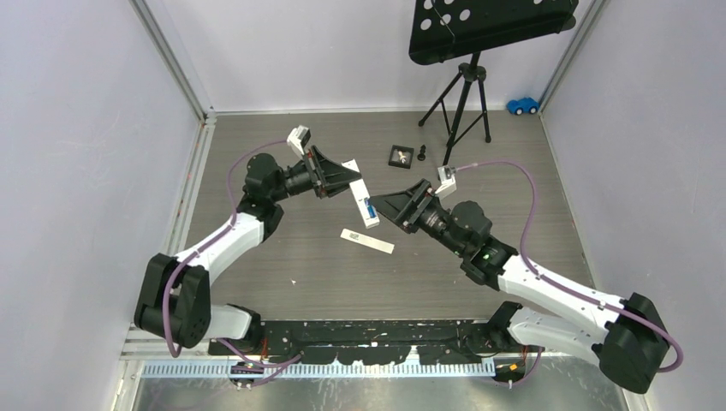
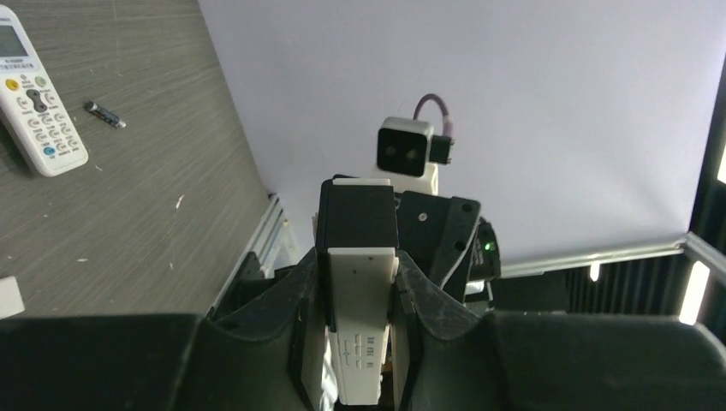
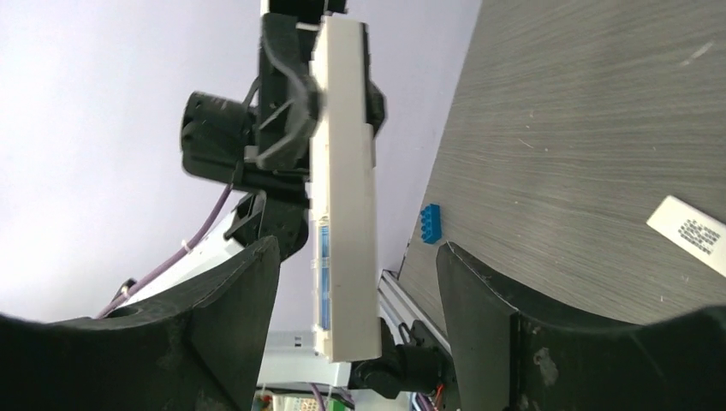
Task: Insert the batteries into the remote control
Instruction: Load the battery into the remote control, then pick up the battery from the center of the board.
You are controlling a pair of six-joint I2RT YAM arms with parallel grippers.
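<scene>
Slippage risk — white box point(image 3: 344, 197), pinched aloft by left gripper point(image 2: 360, 276), may twist loose if right gripper point(image 3: 358, 255), fingers spread, bumps it.

— Can any lettering be read?
— None. The held box point(image 2: 360, 342) bears tiny marks, the remote on the table point(image 2: 36, 103) small button print, and the white strip point(image 3: 690, 233) a dark printed patch. All are too small.
</scene>
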